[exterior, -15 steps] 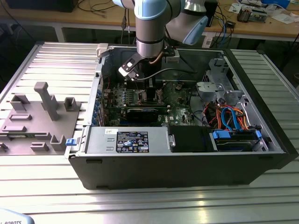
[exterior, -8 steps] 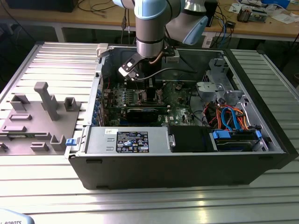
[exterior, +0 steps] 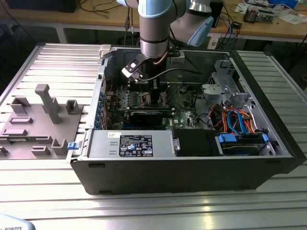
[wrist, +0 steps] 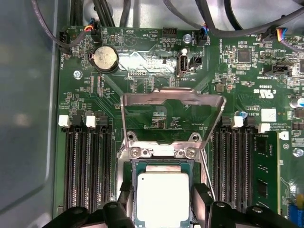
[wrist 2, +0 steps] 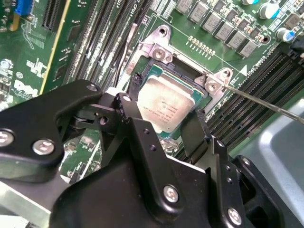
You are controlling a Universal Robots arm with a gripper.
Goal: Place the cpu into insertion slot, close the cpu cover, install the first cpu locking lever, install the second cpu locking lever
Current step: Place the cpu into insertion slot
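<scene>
Across the exterior view, from its left to its right: a grey tray is lying on the slatted table. The open computer case is sitting beside it. The arm is reaching straight down into the case over the green board. Blue cables are running past the drive cage.

Step in hand, as judged: placing the chip. The chip is lying in the socket, its edges looking square with the rim. The gripper is standing partly open at chip width. Its fingers are bearing on two opposite edges of the chip, so it appears to be gripping the chip and nothing else.

Orientation: the chip is lying flat with its grey metal top facing up toward both wrist cameras. Being square, it is showing no long axis. Its sides are running parallel with the memory slots that flank the socket.

The cover is standing open, swung back on its hinge away from the socket, with its hinge edge running crosswise to the memory slots. A thin lever is lying unlatched, pointing away from a socket corner.

Requirement, as judged: letting go is calling for the chip to be sitting fully flat inside the rim, with no corner riding high. Any withdrawal is calling for a straight lift, since the open cover is standing close by.
</scene>
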